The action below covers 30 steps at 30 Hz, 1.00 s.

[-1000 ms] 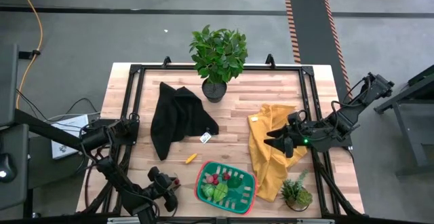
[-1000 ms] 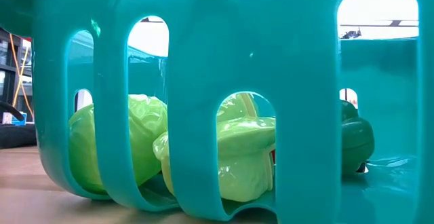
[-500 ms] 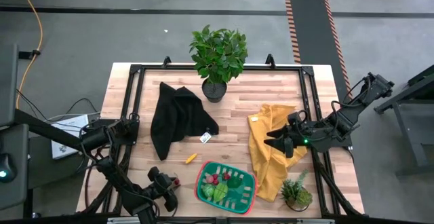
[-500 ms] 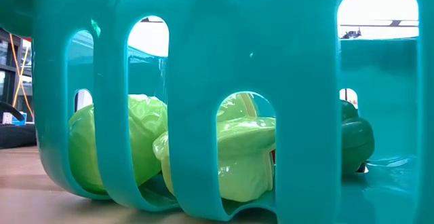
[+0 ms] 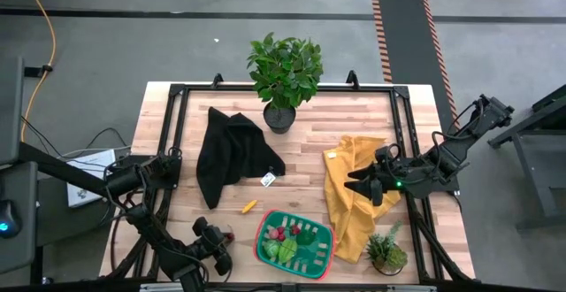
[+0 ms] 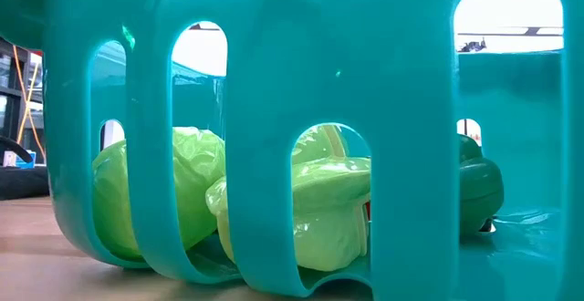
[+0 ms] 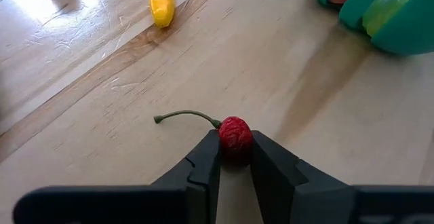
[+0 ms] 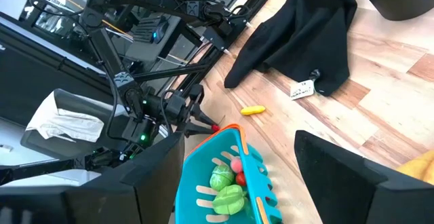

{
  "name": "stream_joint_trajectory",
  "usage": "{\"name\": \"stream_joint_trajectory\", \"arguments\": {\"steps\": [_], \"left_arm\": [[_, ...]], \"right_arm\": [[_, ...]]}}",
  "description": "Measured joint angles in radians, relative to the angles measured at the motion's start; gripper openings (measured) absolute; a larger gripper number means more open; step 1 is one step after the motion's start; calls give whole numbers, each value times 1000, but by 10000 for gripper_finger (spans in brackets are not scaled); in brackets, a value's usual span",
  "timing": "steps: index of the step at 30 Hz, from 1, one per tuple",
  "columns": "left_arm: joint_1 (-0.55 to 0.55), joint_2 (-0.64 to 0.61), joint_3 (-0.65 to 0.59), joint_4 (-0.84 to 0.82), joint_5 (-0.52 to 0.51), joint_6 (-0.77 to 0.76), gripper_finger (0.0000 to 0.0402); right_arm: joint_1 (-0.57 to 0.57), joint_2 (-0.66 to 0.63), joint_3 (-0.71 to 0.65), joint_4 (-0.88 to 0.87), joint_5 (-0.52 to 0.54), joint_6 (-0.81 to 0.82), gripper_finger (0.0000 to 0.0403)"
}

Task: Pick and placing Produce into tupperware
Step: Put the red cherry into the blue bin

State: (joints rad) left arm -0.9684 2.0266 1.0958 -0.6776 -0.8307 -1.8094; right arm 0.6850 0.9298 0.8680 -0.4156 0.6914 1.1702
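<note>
A red cherry [image 7: 235,134] with a thin green stem [image 7: 183,117] lies on the wood near the table's near left corner. My left gripper [image 5: 223,243] is shut on it. To its right stands the tupperware [image 5: 329,239], green with a red rim. Lime-green, dark green and red produce [image 5: 285,239] lies in it, and the same lime-green pieces [image 6: 319,210] show through the slotted wall. A small yellow piece [image 5: 250,206] lies on the wood beyond the cherry. My right gripper [image 5: 371,186] hangs open above the yellow cloth, holding nothing. My left gripper pinches the cherry's red body [image 7: 235,142] between its two fingertips [image 7: 209,155]. The fingers slant down at it from the table's near left side. The cherry sits at the level of the wood, its stem pointing away from the fingers.
A black cloth [image 5: 232,150] lies at the middle left and a yellow cloth [image 5: 349,199] at the right. A large potted plant [image 5: 285,75] stands at the far edge, a small one [image 5: 386,252] at the near right corner. A white tag [image 5: 269,179] lies beside the black cloth.
My left gripper has drawn its fingers together on the cherry without moving from its place. The cherry has stayed where it was.
</note>
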Motion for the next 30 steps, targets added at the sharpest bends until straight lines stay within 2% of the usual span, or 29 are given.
{"name": "stream_joint_trajectory", "arguments": {"steps": [11,25,30], "left_arm": [[1,-11,3,1,13,-1,58],[0,-134,3,-131,-43,13,58],[0,-194,3,-171,-49,94,58]], "right_arm": [[0,0,0,-2,1,0,270],[0,0,0,-6,4,-19,270],[0,0,0,-6,4,-26,270]]}}
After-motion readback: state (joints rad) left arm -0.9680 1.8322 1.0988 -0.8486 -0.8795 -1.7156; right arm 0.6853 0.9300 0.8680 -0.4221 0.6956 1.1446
